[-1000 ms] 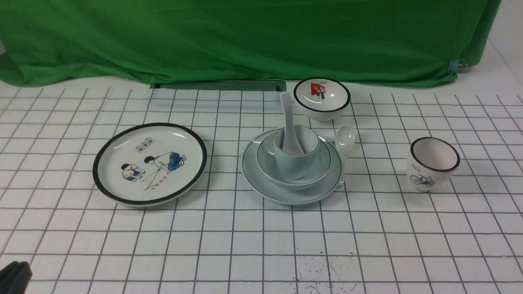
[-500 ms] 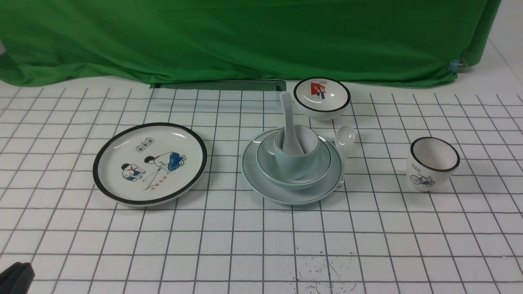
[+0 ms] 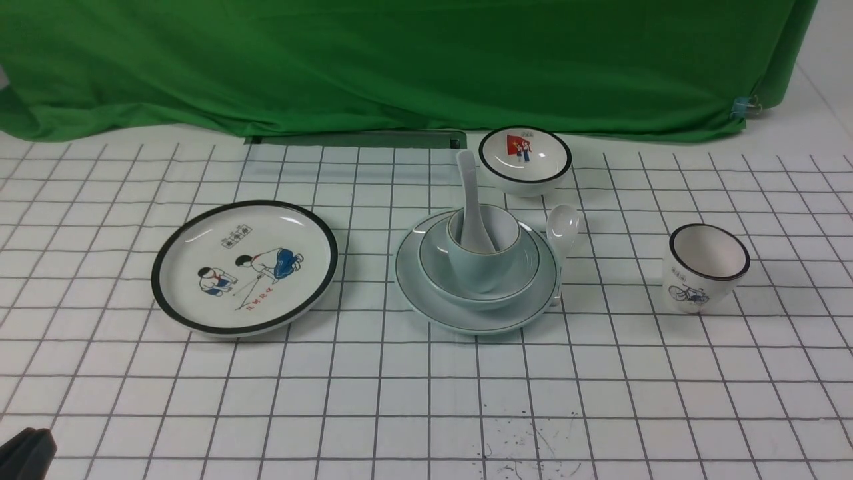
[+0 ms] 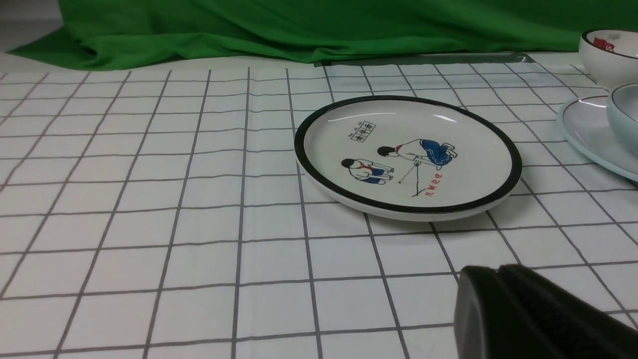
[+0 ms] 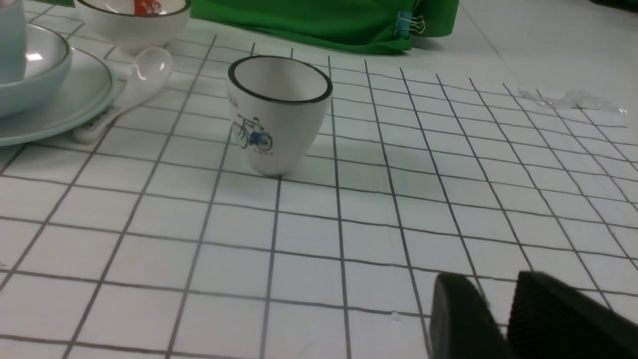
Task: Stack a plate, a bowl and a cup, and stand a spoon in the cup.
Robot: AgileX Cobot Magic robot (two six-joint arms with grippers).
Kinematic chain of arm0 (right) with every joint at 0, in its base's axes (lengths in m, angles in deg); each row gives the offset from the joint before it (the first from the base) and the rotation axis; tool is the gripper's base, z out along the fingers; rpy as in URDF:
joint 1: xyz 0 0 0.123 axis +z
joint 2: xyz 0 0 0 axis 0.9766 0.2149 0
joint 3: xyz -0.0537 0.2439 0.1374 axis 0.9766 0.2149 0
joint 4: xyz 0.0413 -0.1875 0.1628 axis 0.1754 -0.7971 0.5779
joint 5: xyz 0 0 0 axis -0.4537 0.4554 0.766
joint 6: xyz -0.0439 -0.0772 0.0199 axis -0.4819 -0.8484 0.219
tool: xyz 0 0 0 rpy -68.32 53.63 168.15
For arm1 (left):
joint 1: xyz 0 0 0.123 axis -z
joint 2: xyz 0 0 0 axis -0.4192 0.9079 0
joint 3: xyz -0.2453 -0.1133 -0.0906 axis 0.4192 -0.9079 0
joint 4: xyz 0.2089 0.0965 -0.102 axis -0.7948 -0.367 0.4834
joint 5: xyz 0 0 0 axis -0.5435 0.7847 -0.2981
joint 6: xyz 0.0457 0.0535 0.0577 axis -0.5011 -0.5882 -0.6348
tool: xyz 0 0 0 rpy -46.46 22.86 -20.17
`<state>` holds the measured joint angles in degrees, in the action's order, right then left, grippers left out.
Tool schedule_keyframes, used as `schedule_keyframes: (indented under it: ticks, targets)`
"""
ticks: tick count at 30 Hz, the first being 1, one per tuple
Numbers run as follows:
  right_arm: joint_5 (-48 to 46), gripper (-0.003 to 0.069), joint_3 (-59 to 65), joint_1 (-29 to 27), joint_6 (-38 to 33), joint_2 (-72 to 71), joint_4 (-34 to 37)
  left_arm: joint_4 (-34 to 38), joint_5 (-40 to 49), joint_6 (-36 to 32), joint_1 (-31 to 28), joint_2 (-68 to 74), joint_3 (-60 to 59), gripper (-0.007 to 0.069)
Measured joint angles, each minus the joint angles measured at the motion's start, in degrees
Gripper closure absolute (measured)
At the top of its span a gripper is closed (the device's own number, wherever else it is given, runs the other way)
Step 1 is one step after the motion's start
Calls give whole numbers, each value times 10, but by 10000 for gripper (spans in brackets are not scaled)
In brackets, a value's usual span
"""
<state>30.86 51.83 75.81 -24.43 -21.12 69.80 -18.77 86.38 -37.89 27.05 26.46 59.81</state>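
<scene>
The pale blue-green plate (image 3: 466,321) lies at the table's middle. The pale bowl (image 3: 436,263) sits on it, and the pale blue cup (image 3: 476,270) stands in the bowl. The white spoon (image 3: 470,193) stands in the cup, handle up and leaning back left. My left gripper (image 3: 26,450) is shut and empty at the front left corner, far from the stack; in the left wrist view (image 4: 498,271) its fingers touch. My right gripper (image 5: 493,280) shows only in the right wrist view, empty, jaws slightly apart, low over the table in front of the bicycle cup.
A black-rimmed cartoon plate (image 3: 243,267) lies left of the stack. A small black-rimmed bowl (image 3: 525,160) stands behind the stack. A second white spoon (image 3: 563,227) lies against the plate's right edge. A bicycle cup (image 3: 705,267) stands at the right. Green cloth (image 3: 400,60) hangs at the back.
My left gripper has stayed still in the front left corner. The stack and the other dishes have not moved.
</scene>
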Motion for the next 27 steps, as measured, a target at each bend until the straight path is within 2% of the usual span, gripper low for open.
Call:
schedule_keyframes:
  ticks: [27]
  targets:
    - [1, 421, 0, 0, 1, 0, 0, 0, 0, -2, 0, 0, 0, 653]
